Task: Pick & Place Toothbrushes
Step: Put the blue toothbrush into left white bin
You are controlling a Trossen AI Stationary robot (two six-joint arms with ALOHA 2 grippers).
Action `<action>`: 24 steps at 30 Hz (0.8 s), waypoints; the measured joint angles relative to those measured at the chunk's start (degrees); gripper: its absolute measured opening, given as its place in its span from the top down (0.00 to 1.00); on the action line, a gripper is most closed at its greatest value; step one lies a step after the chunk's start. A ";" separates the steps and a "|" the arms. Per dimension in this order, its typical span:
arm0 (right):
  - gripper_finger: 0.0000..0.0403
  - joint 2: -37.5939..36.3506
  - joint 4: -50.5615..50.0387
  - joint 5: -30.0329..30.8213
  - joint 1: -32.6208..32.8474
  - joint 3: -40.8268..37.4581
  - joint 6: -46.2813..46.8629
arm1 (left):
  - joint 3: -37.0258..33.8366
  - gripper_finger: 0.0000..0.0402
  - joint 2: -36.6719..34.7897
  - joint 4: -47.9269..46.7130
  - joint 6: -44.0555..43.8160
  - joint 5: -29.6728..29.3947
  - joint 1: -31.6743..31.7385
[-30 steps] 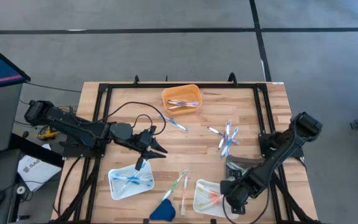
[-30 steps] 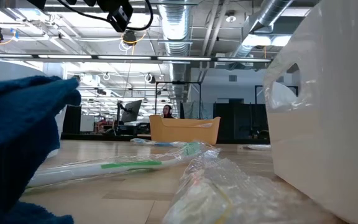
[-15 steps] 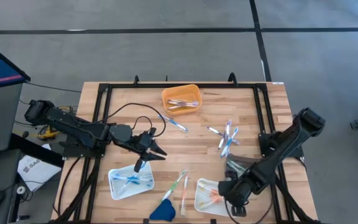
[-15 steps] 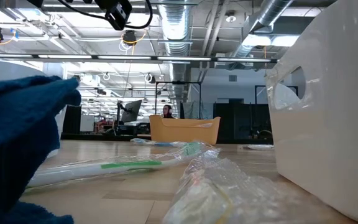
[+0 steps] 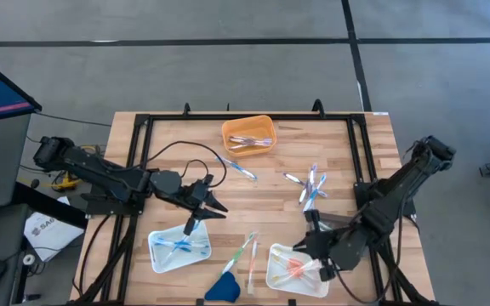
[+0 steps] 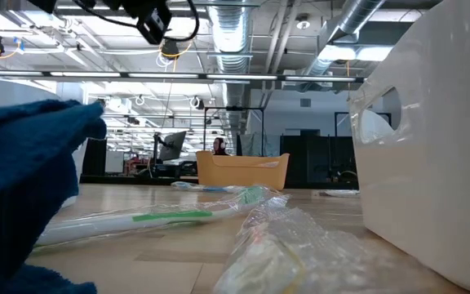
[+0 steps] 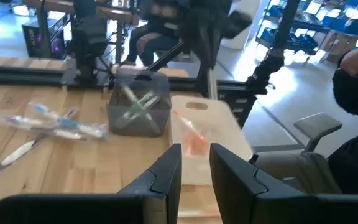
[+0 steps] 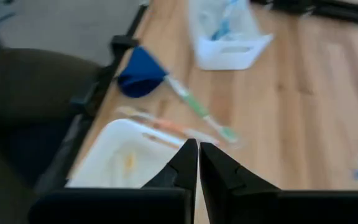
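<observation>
Toothbrushes lie in several places: a loose cluster [image 5: 310, 187] on the wood right of centre, one [image 5: 238, 167] near the orange tray [image 5: 247, 134], blue ones in the left white tray [image 5: 177, 247], a green [image 5: 243, 249] and an orange one [image 5: 252, 268] between the trays, and orange ones in the right white tray [image 5: 289, 269]. My right gripper [image 5: 316, 252] hovers over that tray's far right corner, shut and empty [image 8: 197, 154]. My left gripper [image 5: 216, 205] hangs open above the table left of centre [image 7: 195, 167].
A dark-blue wedge [image 5: 223, 287] sits at the near edge beside the green toothbrush [image 6: 170, 216]. A dark bin [image 7: 138, 109] with green toothbrushes stands by the right arm. A black frame [image 5: 143, 127] borders the table. Bare wood lies mid-table.
My right gripper has risen out of the right white tray and drawn back toward the table's far edge, its arm swinging out to the right. The tray shifted slightly as it left. My left arm kept still.
</observation>
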 joint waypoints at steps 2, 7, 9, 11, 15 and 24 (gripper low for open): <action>0.97 -0.64 0.15 2.41 -0.49 -0.60 -1.06 | -0.87 0.81 0.00 -0.01 0.01 -1.73 0.27; 0.97 -2.67 15.61 0.80 -3.58 -9.03 -9.69 | -2.27 0.81 0.00 0.18 0.02 -4.75 1.78; 0.97 -3.69 24.50 -5.82 -5.91 -14.17 -12.83 | -2.27 0.81 0.00 0.35 0.01 -4.79 2.38; 0.97 -4.87 31.70 -13.46 -8.72 -19.04 -13.66 | -2.27 0.81 0.00 0.32 0.01 -4.97 2.89; 0.97 -8.74 40.95 -19.89 -14.71 -26.90 -14.22 | -2.26 0.81 0.00 0.34 0.02 -4.96 4.00; 0.97 -18.85 46.09 -26.26 -26.47 -29.96 -24.64 | -2.27 0.81 0.00 0.82 0.29 -11.17 7.11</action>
